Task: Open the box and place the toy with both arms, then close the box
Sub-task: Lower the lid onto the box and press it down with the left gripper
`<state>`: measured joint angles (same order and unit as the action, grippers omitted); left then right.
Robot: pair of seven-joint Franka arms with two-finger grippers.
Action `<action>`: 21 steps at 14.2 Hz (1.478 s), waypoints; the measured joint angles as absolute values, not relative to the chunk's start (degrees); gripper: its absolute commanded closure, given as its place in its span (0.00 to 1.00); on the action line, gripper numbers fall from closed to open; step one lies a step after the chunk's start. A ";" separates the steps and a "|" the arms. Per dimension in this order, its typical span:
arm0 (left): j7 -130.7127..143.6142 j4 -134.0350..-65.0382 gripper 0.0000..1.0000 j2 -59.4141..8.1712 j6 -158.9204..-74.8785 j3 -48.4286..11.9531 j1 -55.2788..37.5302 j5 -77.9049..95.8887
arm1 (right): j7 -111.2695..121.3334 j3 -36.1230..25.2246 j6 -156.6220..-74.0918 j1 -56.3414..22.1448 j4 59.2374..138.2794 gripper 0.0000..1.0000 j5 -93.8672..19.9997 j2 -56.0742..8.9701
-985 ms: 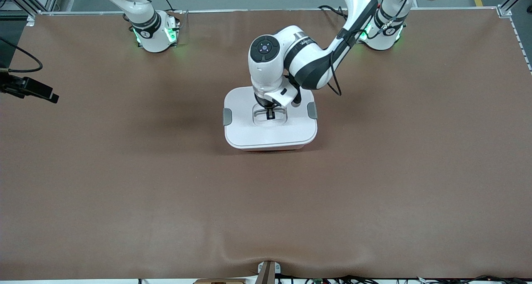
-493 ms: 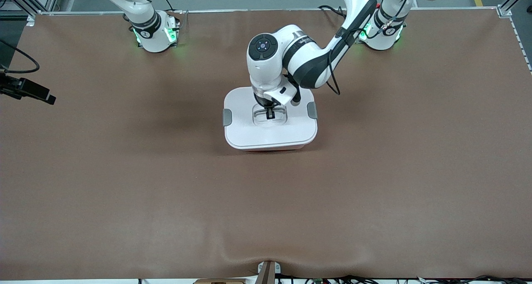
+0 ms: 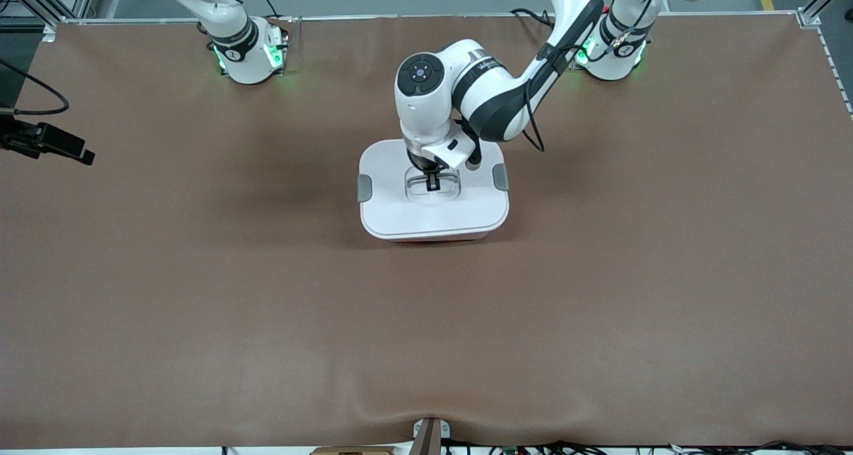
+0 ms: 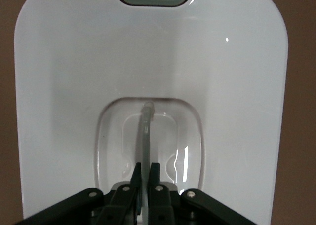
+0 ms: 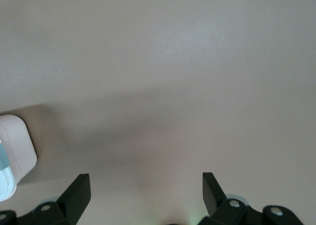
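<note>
Centrally, the table [image 3: 200, 295] carries the box [image 3: 433, 208], its white lid [image 4: 64, 87] seated, grey clips at three and nine o'clock. The left gripper [image 3: 433, 182] is clamped shut on the thin handle [image 4: 144, 131] in the lid's recess. The right gripper [image 5: 145, 188], fully spread and empty, waits over bare table. A straight, level pull would be advised. The toy is not seen; no legible writing is made out.

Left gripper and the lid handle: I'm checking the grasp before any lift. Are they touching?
Touching. The left wrist view shows the left gripper shut on the thin lid handle, which runs in between its fingers in the box lid's recess.
</note>
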<state>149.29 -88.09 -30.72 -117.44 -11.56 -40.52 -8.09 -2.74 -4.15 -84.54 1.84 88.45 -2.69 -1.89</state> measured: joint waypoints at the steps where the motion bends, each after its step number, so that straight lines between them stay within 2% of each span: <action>1: 148.98 -88.09 1.00 -30.73 -117.44 -11.56 -40.53 -8.10 | -2.72 -4.11 -84.27 1.78 88.45 0.00 -2.69 -1.89; 7: 146.76 -88.10 1.00 -30.74 -117.44 -11.56 -40.60 -8.23 | -0.81 -4.03 -84.06 1.61 88.45 0.00 -2.69 -1.89; 8: 146.55 -88.10 0.97 -30.74 -117.44 -11.56 -40.60 -8.23 | -0.65 -3.99 -84.06 1.59 88.45 0.00 -2.69 -1.89; 11: 146.51 -88.10 1.00 -30.74 -117.44 -11.54 -40.57 -8.23 | -0.58 -3.97 -84.05 1.58 88.45 0.00 -2.65 -1.89; 17: 146.51 -88.18 1.00 -30.74 -119.06 -11.51 -40.23 -7.61 | -0.58 -4.08 -84.58 1.61 88.45 0.00 -2.28 -1.89; 18: 146.51 -88.21 0.96 -30.74 -119.18 -11.52 -40.25 -7.61 | -0.57 -4.08 -84.81 1.61 88.45 0.00 -2.03 -1.89; 21: 146.51 -88.25 0.96 -30.74 -119.26 -11.54 -40.25 -7.60 | -0.55 -4.09 -85.40 1.61 88.43 0.00 -0.91 -1.89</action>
<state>146.51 -88.25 -30.74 -119.26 -11.54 -40.25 -7.60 -0.55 -4.09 -85.40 1.61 88.43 -0.91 -1.89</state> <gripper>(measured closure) 0.930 0.000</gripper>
